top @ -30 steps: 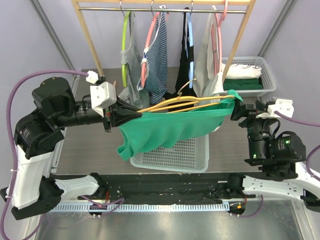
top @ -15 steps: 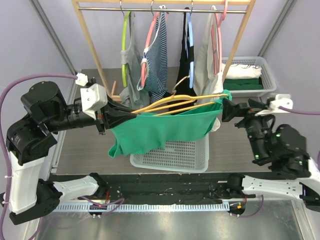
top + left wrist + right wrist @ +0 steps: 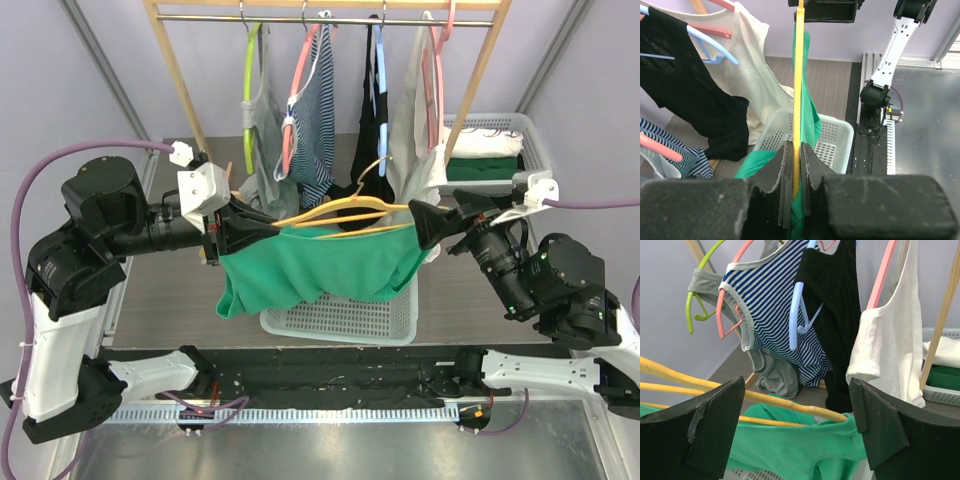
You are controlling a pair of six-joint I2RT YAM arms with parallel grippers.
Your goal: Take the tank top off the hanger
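Bright, even, diffuse light; shadows are faint and soft. The left arm's fingers fill the near foreground, dark and blurred, and the basket beyond them is sharper. The right arm's fingers are soft black shapes; the hanging clothes beyond them are crisp.

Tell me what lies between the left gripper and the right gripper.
The hanger, with the tank top draped on it, spans that gap in the top view. The left gripper clamps one end; the right gripper is open at the other.
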